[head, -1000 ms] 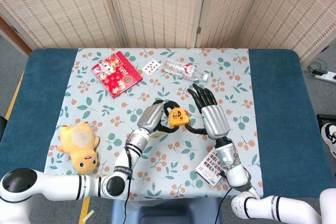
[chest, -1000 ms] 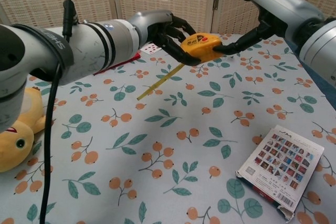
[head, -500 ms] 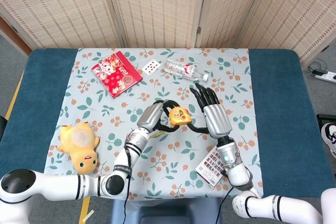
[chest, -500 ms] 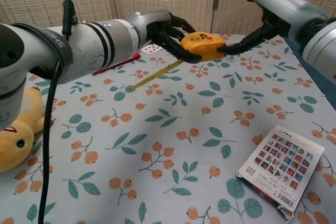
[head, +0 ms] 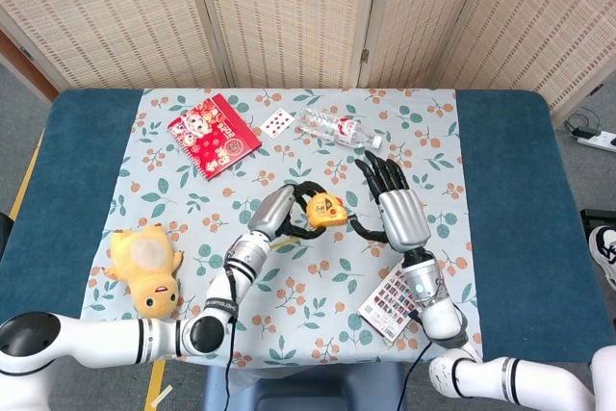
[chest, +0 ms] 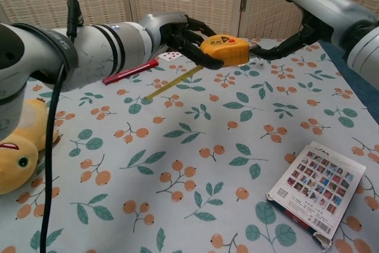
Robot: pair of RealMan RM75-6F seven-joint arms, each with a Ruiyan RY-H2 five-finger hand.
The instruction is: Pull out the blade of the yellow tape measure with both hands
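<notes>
The yellow tape measure (chest: 225, 50) is held above the flowered tablecloth (chest: 195, 146), near the middle of the table, with the left hand (chest: 183, 37) wrapped around its left side, dark fingers (chest: 204, 58) curling over and under the case. The right hand (chest: 290, 13) reaches in from the other side, its thumb touching the case's right end while its other fingers stay spread above, holding nothing. A short length of yellow blade (chest: 172, 83) slants down from the case toward the cloth.
</notes>
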